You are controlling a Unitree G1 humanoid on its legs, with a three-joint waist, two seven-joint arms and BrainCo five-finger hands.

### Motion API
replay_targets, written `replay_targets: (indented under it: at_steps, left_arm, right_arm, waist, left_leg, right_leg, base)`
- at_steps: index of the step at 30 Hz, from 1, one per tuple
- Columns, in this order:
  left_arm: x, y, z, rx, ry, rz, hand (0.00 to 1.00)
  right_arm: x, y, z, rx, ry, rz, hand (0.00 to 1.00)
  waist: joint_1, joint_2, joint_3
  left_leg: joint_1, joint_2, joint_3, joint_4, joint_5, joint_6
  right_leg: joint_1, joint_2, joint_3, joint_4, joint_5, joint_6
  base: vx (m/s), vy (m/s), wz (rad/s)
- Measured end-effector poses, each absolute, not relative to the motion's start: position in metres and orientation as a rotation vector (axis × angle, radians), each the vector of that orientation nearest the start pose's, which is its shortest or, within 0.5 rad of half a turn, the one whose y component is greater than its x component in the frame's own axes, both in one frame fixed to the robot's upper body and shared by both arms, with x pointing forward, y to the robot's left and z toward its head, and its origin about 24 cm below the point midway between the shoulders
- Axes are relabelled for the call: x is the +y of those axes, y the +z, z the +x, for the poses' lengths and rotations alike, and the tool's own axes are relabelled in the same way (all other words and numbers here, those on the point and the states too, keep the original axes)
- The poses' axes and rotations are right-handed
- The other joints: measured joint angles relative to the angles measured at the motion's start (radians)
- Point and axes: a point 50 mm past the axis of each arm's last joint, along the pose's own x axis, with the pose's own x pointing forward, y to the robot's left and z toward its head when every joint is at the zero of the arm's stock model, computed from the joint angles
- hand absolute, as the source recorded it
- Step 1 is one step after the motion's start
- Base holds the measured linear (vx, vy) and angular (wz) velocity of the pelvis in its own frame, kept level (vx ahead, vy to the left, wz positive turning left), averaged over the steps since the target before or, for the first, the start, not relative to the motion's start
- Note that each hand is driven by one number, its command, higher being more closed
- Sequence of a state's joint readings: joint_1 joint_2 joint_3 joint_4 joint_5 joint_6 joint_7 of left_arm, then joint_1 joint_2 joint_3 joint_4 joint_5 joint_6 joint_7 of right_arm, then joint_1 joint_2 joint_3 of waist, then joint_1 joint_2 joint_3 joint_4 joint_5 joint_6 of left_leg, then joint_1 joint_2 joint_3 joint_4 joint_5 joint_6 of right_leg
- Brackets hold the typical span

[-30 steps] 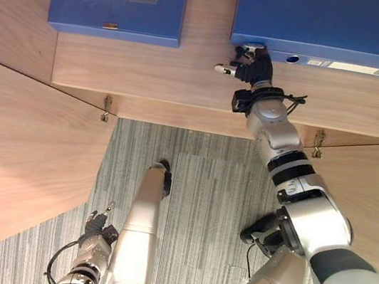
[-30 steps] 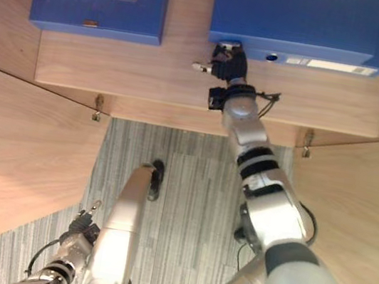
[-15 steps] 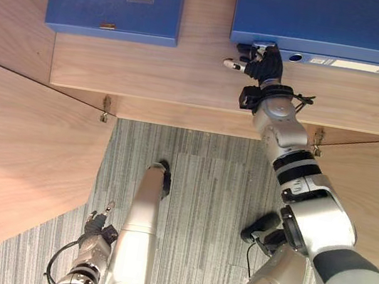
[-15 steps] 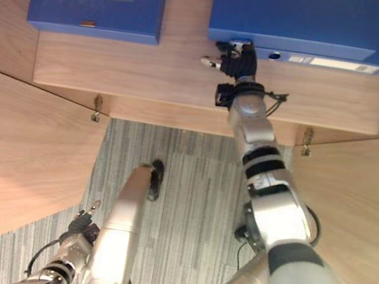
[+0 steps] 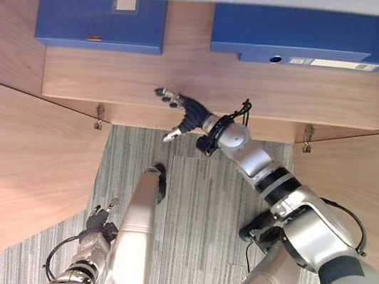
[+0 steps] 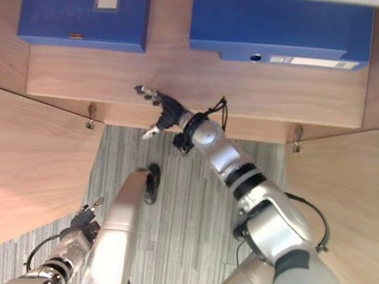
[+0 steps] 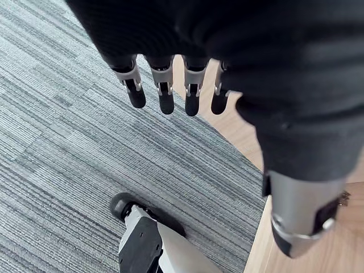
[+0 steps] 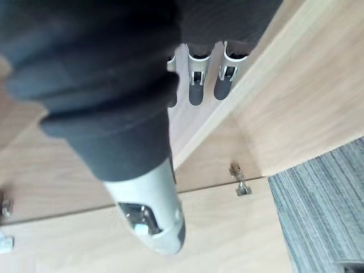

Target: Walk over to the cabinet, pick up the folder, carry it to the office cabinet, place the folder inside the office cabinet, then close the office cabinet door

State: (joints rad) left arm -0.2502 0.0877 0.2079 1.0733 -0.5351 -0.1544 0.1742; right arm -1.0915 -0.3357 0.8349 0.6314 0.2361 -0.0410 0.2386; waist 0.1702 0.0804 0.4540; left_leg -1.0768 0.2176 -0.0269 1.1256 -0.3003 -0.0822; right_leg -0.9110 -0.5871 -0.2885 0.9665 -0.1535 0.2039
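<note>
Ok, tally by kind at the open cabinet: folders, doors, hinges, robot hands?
Blue box folders on the wooden shelf: 2, left folder and right folder
Open wooden cabinet doors: 2, left door and right door
Metal hinges: 2, left hinge and right hinge
Robot hands, both empty: 2, left hand and right hand
Total: 8

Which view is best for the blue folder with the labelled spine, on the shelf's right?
Left eye view: the labelled folder lies flat on the shelf, spine and ring hole facing out. Right eye view matches it. The wrist views face carpet and cabinet panels instead.
</note>
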Motion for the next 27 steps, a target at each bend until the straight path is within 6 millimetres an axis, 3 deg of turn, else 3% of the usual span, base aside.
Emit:
replay_targets:
  at_steps: [2,4,6,8,10,12,19,27]
  left_arm:
    - [0.208,-0.106,0.223,0.648,0.547,-0.419,0.00]
    - [0.206,-0.107,0.223,0.655,0.532,-0.416,0.00]
    - [0.206,-0.109,0.221,0.670,0.528,-0.417,0.00]
    - [0.206,-0.109,0.220,0.673,0.531,-0.418,0.00]
    - [0.207,-0.109,0.219,0.672,0.538,-0.418,0.00]
    - [0.208,-0.109,0.219,0.670,0.551,-0.430,0.00]
    - [0.210,-0.108,0.218,0.656,0.619,-0.467,0.00]
    - [0.215,-0.104,0.220,0.623,0.699,-0.491,0.00]
  right_arm:
    - [-0.040,0.130,0.374,-0.047,0.835,-0.874,0.00]
    - [-0.054,0.101,0.371,0.067,0.825,-0.890,0.00]
    - [-0.054,0.096,0.369,0.078,0.827,-0.880,0.00]
    - [-0.051,0.105,0.371,0.038,0.804,-0.837,0.00]
    - [-0.048,0.131,0.379,-0.057,0.688,-0.655,0.00]
    - [-0.048,0.145,0.383,-0.103,0.613,-0.533,0.00]
    - [-0.027,0.151,0.380,-0.114,0.423,-0.149,0.00]
    - [-0.018,0.164,0.382,-0.128,0.266,-0.002,0.00]
  waist:
    - [0.021,0.000,0.000]
    - [0.036,0.000,0.000]
    - [0.037,0.000,0.000]
    - [0.038,0.000,0.000]
    - [0.038,0.000,0.000]
    - [0.040,0.000,0.000]
    - [0.040,0.002,0.001]
    - [0.043,0.015,0.001]
  left_leg:
    - [0.000,-0.002,-0.007,-0.006,0.003,0.001]
    - [-0.003,-0.006,-0.015,-0.006,0.003,0.001]
    - [-0.002,-0.008,-0.015,-0.006,0.003,0.001]
    - [-0.001,-0.008,-0.016,-0.006,0.003,0.001]
    - [0.000,-0.007,-0.016,-0.006,0.003,0.001]
    - [0.000,-0.006,-0.015,-0.006,0.003,0.001]
    - [-0.006,-0.006,-0.017,-0.004,0.006,-0.001]
    - [-0.055,-0.006,-0.027,0.004,0.026,-0.007]
  right_leg:
    - [0.013,0.000,-0.013,-0.009,0.002,-0.003]
    - [0.025,-0.002,-0.026,-0.016,0.003,-0.002]
    - [0.028,-0.007,-0.028,-0.017,0.004,-0.002]
    - [0.028,-0.007,-0.028,-0.015,0.004,-0.002]
    - [0.028,-0.006,-0.028,-0.015,0.004,-0.002]
    - [0.029,-0.006,-0.028,-0.015,0.004,-0.002]
    - [0.023,-0.008,-0.029,-0.013,0.008,-0.006]
    - [-0.018,-0.024,-0.029,0.018,0.006,-0.010]
  base:
    - [0.04,-0.005,0.09]
    - [0.05,0.011,0.11]
    - [0.05,0.011,0.06]
    - [0.02,0.002,0.01]
    - [0.00,0.000,0.00]
    - [0.00,0.000,0.00]
    - [0.00,0.000,0.00]
    - [-0.01,-0.024,0.05]
